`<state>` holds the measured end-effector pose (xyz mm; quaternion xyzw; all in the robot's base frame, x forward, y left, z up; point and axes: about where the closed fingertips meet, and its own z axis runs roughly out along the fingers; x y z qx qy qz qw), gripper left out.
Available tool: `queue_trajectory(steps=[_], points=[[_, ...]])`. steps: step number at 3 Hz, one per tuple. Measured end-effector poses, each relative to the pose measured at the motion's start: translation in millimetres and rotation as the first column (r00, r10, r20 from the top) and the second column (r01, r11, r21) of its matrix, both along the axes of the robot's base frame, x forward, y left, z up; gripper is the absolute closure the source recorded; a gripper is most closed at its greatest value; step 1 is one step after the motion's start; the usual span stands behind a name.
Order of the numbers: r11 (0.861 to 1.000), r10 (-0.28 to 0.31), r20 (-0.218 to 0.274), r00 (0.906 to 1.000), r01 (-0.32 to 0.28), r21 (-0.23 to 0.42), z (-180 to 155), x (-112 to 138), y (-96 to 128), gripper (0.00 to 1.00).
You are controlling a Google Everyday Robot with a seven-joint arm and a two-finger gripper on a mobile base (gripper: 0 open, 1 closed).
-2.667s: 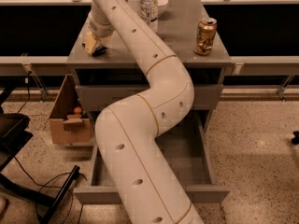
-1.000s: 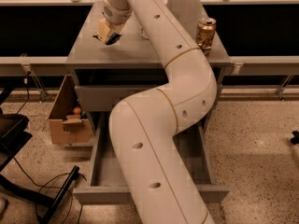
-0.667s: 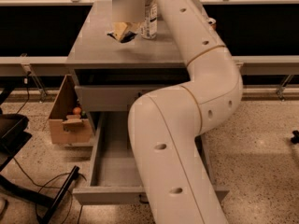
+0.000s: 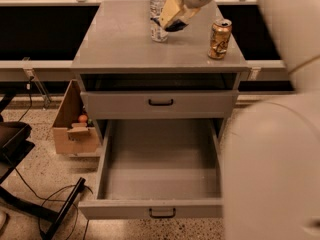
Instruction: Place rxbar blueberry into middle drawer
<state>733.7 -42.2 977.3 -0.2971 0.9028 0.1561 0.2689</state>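
Observation:
My gripper (image 4: 171, 19) is above the back of the cabinet top, in front of a clear water bottle (image 4: 158, 15). Its tan fingers (image 4: 170, 10) are shut on the rxbar blueberry (image 4: 176, 26), of which only a dark navy end shows below them. The middle drawer (image 4: 160, 210) is pulled wide open below, with its grey inside bare and its black bar handle at the front. The gripper is well above it and further back. My white arm (image 4: 272, 149) fills the right side and hides the drawer's right edge.
A gold drink can (image 4: 220, 39) stands on the cabinet top (image 4: 115, 44) at the right. The upper handled drawer (image 4: 161, 104) is closed. A cardboard box (image 4: 75, 126) with small items sits on the floor at the left, beside a black stand and cables (image 4: 55, 204).
My gripper has lifted from the left of the cabinet top and swung right with the bar in it, to in front of the water bottle. The arm now fills the right side.

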Motion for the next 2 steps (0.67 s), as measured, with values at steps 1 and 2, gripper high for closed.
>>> queue_trajectory(steps=[1,2], points=[[0.993,-0.084,0.08,0.9933,0.077,0.084,56.0,-58.0,-40.2,1.0],[0.99,-0.055,0.061,0.9966,0.047,0.133,35.3,-125.6,-46.1,1.0]])
